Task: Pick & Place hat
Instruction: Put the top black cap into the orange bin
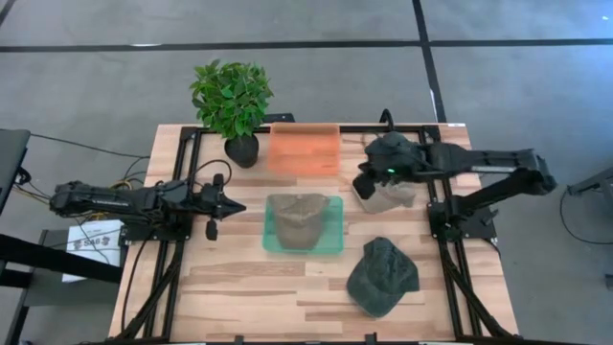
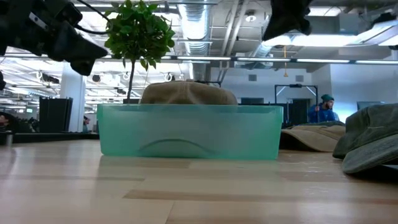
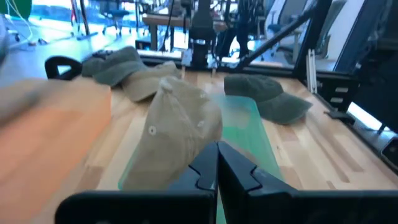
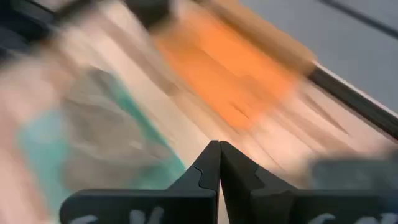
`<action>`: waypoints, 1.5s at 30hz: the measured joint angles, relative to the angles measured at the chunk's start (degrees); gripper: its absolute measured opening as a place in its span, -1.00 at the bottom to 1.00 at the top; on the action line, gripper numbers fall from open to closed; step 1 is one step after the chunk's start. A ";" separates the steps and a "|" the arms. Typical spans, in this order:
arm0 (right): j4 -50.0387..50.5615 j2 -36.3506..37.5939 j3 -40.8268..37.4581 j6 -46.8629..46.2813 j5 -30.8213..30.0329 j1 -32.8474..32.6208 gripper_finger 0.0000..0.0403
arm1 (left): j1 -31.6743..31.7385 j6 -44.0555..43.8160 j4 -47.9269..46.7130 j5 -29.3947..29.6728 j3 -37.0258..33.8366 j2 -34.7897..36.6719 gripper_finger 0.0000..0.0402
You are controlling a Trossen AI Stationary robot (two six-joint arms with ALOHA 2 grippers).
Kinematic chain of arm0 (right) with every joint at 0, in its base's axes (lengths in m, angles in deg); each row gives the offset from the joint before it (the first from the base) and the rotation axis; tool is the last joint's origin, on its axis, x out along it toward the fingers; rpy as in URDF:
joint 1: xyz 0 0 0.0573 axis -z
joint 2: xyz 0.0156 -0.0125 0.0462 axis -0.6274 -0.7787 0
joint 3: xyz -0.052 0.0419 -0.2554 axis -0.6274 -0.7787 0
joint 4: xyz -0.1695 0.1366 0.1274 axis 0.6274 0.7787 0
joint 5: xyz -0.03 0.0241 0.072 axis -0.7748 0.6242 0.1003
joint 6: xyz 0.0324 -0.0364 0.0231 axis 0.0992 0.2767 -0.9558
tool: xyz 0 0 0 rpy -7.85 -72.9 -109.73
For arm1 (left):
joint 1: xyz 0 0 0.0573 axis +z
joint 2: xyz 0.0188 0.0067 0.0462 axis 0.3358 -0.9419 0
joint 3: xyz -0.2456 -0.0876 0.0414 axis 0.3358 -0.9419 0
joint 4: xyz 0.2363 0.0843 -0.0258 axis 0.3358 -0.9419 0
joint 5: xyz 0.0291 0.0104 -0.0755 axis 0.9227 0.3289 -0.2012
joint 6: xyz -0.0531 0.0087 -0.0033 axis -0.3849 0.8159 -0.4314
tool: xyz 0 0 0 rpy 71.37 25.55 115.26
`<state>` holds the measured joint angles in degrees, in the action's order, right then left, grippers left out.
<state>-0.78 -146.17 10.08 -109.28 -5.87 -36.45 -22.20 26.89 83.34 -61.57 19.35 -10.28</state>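
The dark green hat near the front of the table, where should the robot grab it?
Probably by the brim. The dark green hat lies flat on the table with nothing touching it, its crown domed and soft. In the low view its brim sticks out as a thin edge by the wood. The right gripper, now shut above the tan hat, could come over and pinch it.

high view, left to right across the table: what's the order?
left pincer → potted plant → green bin holding a tan hat → right pincer over a beige hat.
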 joint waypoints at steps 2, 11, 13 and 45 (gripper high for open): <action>9.03 -4.42 5.84 -2.89 -1.90 0.70 -1.00 | -0.01 -0.01 0.02 0.00 0.00 1.00 -1.00; 31.39 -7.66 11.58 -24.29 -6.87 6.30 -1.00 | -0.01 -0.04 0.04 0.00 0.00 2.45 -1.00; 36.09 -6.88 11.58 -28.25 -7.47 7.54 -0.98 | -0.01 -0.07 0.04 0.00 0.00 2.45 -1.00; 25.20 9.93 -10.22 -19.41 -7.02 38.44 0.29 | -0.05 -2.58 0.04 0.17 0.02 2.43 -1.00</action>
<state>24.42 -136.24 -0.14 -128.69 -12.89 1.98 -22.25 24.31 83.39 -61.39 19.37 -7.85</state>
